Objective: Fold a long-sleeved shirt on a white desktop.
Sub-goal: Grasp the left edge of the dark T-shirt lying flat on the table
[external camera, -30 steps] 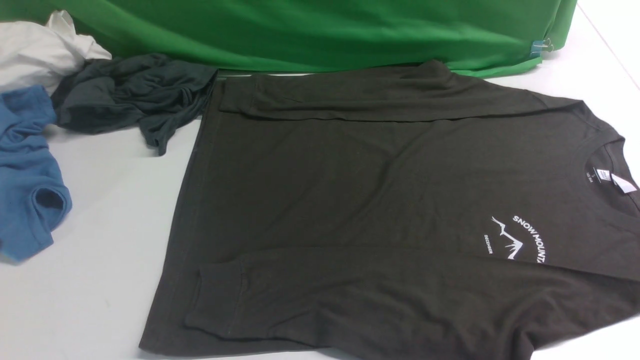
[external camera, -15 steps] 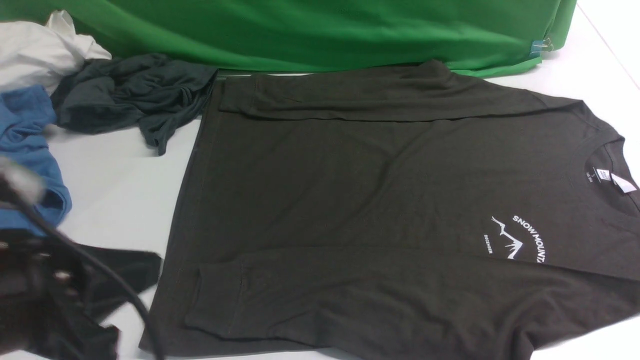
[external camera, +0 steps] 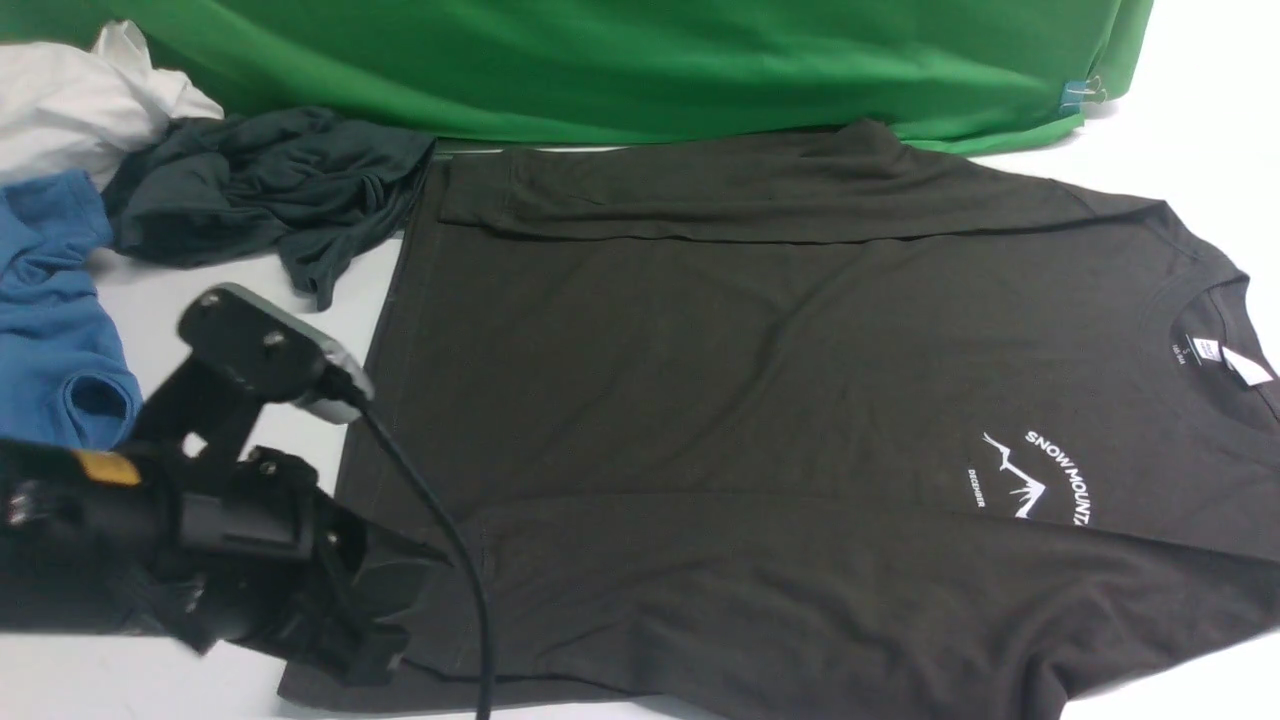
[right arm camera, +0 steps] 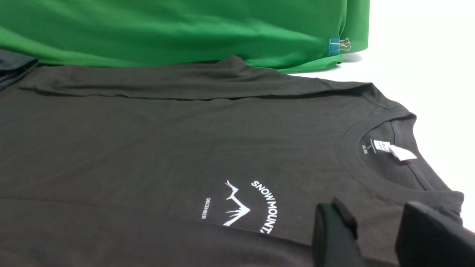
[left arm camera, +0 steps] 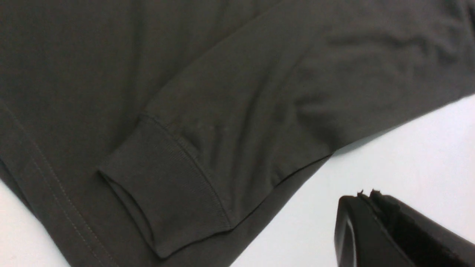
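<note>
Dark brownish-black cotton is what we are handling: the long-sleeved shirt (external camera: 760,380) lies flat on the white tabletop (left arm camera: 408,148) with both sleeves laid across its body. We judge the step in hand to be the first grasp for folding the body over. The left gripper (left arm camera: 367,194) has its jaws pressed together and holds nothing. It hangs over bare tabletop just off the shirt's edge, with the ribbed cuff (left arm camera: 167,200) of the nearer sleeve just ahead of its tips and the stitched hem (left arm camera: 55,193) beyond that cuff. The right gripper (right arm camera: 373,207), jaws apart and empty, hovers well above the table, off the shirt's near side by the chest end, with the white mountain print (right arm camera: 245,207) and the neck label (right arm camera: 393,150) both just ahead of it. To do this well, we should part the left jaws before going down. Flat cotton on a smooth top probably offers little to bite, so we would come in low from the bare tabletop side and slide the lower finger beneath the edge. The pinch should take sleeve and body layers together, or the sleeve may slip out. Then we should lift both ends evenly, so the crease runs straight. The dark grey garment (external camera: 260,190) and the blue shirt (external camera: 50,330) lie out to the left gripper's outer side, and we should keep clear of them.
</note>
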Robot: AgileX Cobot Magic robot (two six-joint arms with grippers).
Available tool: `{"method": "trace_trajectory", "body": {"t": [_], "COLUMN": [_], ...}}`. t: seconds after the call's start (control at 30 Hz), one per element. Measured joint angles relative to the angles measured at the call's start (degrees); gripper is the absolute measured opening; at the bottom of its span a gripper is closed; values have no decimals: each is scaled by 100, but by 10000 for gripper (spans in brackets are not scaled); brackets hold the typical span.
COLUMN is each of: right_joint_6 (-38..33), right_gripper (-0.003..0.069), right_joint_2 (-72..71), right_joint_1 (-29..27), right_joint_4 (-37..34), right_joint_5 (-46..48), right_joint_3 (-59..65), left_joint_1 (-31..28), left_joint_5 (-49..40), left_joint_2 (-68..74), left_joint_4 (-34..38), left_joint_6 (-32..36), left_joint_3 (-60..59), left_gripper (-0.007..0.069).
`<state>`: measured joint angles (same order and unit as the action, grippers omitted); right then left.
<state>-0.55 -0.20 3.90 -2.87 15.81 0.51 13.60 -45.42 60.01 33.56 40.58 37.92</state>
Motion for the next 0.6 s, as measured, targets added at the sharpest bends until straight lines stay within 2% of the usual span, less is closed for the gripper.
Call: {"method": "trace_trajectory", "body": {"t": [0.13, 0.33, 0.43, 0.53, 0.6], "right_joint_6": [107, 1662, 1990, 2678, 2878], "right_gripper": [242, 242, 242, 238, 227], "right_joint_2": [0, 0, 0, 0, 69], "right_joint_1": [0, 0, 0, 0, 50], "right_joint_4": [-25, -285, -310, -329, -346], "right_joint_5": [-431, -2015, -2461, -2579, -2072], "right_joint_3": [0, 0, 0, 0, -230], "left_joint_1": [0, 0, 0, 0, 0], "left_joint_5": [-38, -36, -41, -12, 1], "left_joint_2": [209, 215, 215, 215, 240], "left_joint_4": [-88, -150, -267, -411, -513], "left_joint_6": [4, -2, -21, -158, -268], "left_joint_3": [159, 266, 271, 271, 271], "left_gripper": [20, 20, 20, 20, 20]}}
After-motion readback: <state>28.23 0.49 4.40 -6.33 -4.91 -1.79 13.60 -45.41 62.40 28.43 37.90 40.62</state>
